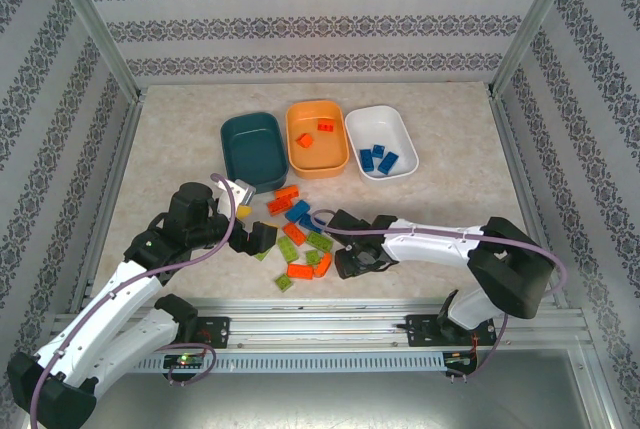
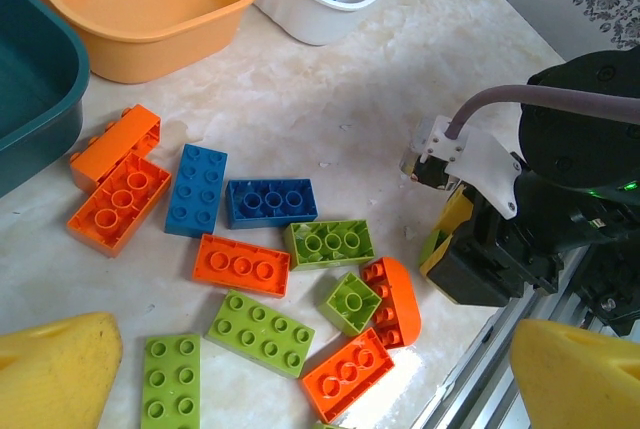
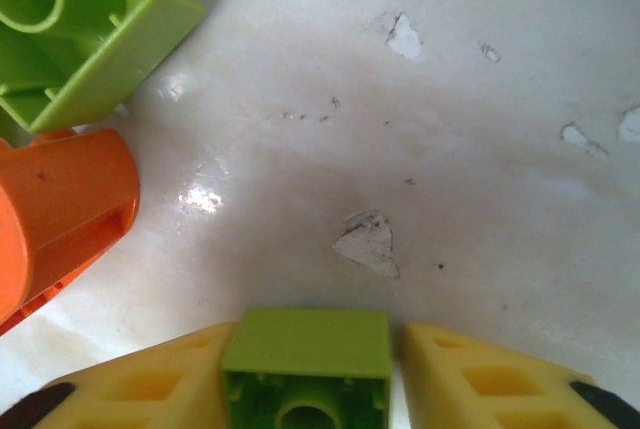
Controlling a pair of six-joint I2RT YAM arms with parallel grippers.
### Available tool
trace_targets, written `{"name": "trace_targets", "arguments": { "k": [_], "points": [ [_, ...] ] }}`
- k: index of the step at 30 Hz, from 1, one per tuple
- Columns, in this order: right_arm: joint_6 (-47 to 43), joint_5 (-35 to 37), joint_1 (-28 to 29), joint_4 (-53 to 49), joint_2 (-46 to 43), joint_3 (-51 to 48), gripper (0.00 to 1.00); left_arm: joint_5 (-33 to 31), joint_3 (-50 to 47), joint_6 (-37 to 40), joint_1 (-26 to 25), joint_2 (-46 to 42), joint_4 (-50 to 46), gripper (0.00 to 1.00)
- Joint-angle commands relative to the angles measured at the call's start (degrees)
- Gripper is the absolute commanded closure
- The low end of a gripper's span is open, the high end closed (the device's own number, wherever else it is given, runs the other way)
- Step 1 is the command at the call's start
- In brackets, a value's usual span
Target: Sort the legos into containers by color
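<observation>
Right gripper [image 3: 312, 389]: closing on one lime green brick [image 3: 305, 344], low over the tabletop [image 3: 450, 149]; whether the brick has left the surface cannot be told.
Left gripper [image 1: 258, 240]: fingers spread wide, empty, poised over the near-left edge of the pile.
Loose legos [image 1: 300, 237]: green, orange and blue bricks scattered between the two grippers, unsorted.
Dark teal tub [image 1: 250, 149]: far left, no brick visible inside.
Orange tub [image 1: 315, 157]: middle, holding two orange bricks [image 1: 325, 127].
White tub [image 1: 410, 145]: far right, holding blue bricks [image 1: 378, 157].
Step in hand: pick-up of a green brick, grip not yet secured.
Next move: probably lift clear, then carry over the pile and past the left gripper to the teal tub, the one tub no colour has claimed.
</observation>
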Motion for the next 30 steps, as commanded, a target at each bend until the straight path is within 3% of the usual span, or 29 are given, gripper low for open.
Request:
{"name": "trace_targets", "arguments": {
  "k": [1, 5, 10, 12, 18, 24, 30],
  "points": [
    [0.5, 2.4, 0.6, -1.8, 0.1, 1.4, 0.61, -0.2, 0.4, 0.8, -0.1, -0.4, -0.6, 0.00],
    [0.7, 3.2, 0.6, -2.6, -2.1, 2.1, 0.68, -0.2, 0.5, 0.8, 0.0, -0.7, -0.5, 0.00],
    [-0.1, 3.9, -0.3, -4.3, -5.6, 4.4, 0.69, -1.5, 0.8, 1.0, 0.0, -1.4, -1.0, 0.00],
    [-1.0, 2.6, -1.7, -4.4, -6.7, 6.0, 0.68, -4.6, 1.5, 1.4, -0.1, -2.4, -2.3, 0.00],
    [-3.3, -7.5, -10.1, 1.2, -6.8, 13.1, 0.69, -22.0, 1.8, 2.3, -0.1, -10.8, -4.9, 0.00],
    [-2.8, -17.4, -15.0, 9.4, 4.1, 25.8, 0.69, -30.1, 1.1, 2.6, 0.0, -16.3, -5.2, 0.00],
    [-0.5, -22.8, -16.7, 12.9, 20.8, 43.7, 0.70, -30.5, 1.4, 2.7, -0.1, -15.3, -6.0, 0.00]
  ]
}}
